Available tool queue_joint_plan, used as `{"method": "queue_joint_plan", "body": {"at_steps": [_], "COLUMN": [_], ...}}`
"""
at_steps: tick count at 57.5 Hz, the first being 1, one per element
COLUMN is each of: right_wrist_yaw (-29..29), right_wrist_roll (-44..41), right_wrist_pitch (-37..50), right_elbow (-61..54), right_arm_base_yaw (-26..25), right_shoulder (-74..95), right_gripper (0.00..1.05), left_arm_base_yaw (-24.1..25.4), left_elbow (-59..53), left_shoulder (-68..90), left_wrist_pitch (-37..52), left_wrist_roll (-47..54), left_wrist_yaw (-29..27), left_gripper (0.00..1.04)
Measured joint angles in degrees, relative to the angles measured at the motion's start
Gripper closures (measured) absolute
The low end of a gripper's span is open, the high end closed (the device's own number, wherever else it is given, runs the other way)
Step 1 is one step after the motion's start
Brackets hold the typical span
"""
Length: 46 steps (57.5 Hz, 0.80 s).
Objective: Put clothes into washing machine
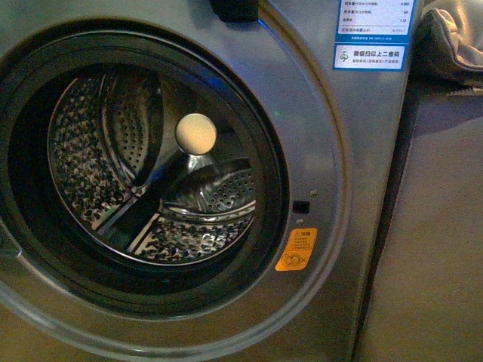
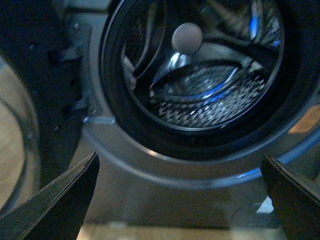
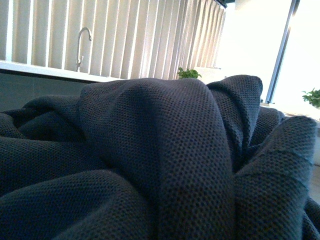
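- washing machine (image 1: pixel 355 151) porthole wide open, clear run into the drum (image 1: pixel 151 173)
- door (image 2: pixel 15 150) swung out beside the porthole
- dark knit cloth (image 3: pixel 150 150) fills the right wrist view

Of your robot's body you can see only the left gripper (image 2: pixel 180 156), in the left wrist view. Its two jaws are flat wedges, black and matte, each one narrowing to a pointed tip. Their edges are finely ridged.
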Motion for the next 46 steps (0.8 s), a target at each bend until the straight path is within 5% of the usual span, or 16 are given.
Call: {"method": "queue_joint_plan", "body": {"at_steps": [14,27,46], "right_wrist_yaw": [0.0,0.0,0.0], "right_wrist_roll": [0.0,0.0,0.0], "right_wrist_pitch": [0.0,0.0,0.0], "right_elbow": [0.0,0.0,0.0], "right_arm_base_yaw": [0.0,0.0,0.0], "right_shoulder": [0.0,0.0,0.0], "right_gripper": [0.82,0.82,0.82], "left_arm_base_yaw": [10.5,7.6,2.6], "left_elbow": [10.5,31.8,48.3], "left_shoulder": [25.8,48.8,66.3], "left_wrist_pitch": [25.9,38.9,49.4], "left_wrist_roll": [-6.4,-10.6,-15.6], "left_wrist_yaw": [15.3,26.7,35.2], "left_gripper": [0.07,0.07,0.07]}}
